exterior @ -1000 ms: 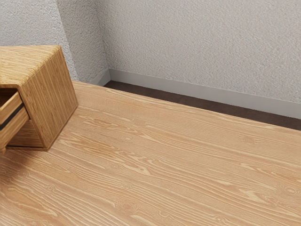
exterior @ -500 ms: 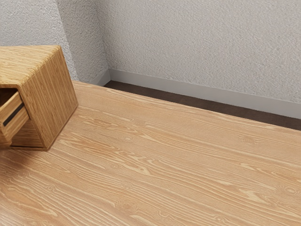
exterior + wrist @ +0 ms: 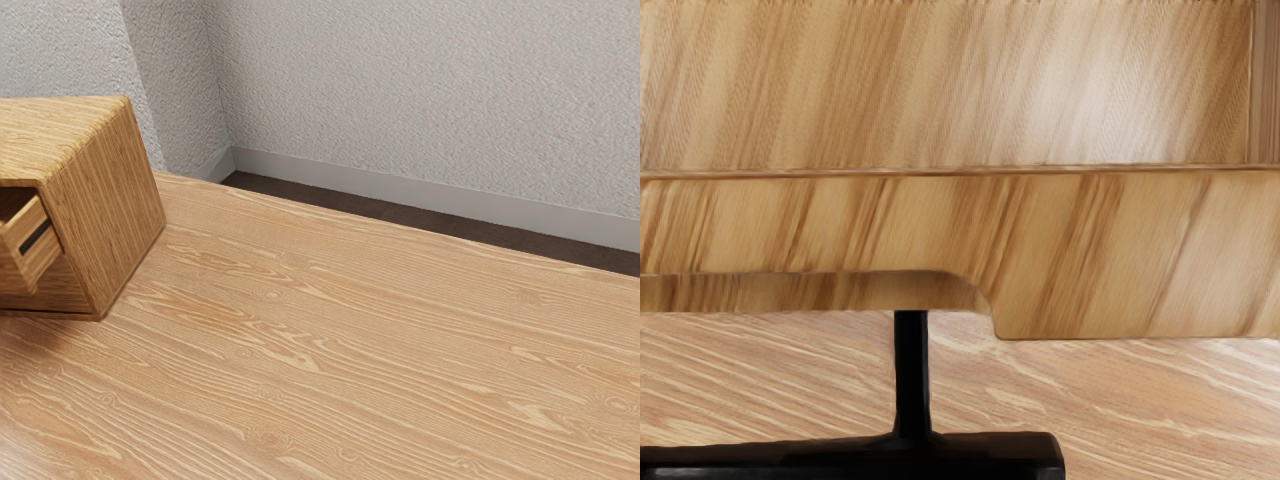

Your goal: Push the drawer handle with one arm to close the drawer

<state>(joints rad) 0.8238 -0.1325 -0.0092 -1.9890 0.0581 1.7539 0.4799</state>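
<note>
Drawer partly open, black handle close under the hand.
Exterior view: the drawer (image 3: pixel 42 258) juts partway from the wooden cabinet (image 3: pixel 108 200), which stands on the table (image 3: pixel 350 350) at the exterior view's left edge. Wrist view: the black handle (image 3: pixel 850 458) stands off the drawer's front on a slim post (image 3: pixel 911 375); how far the gripper is open, or whether it holds anything, I cannot tell.

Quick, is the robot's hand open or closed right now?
Black gripper: open, closed or holding, it cannot be told; a black bar-shaped handle is close by.
</note>
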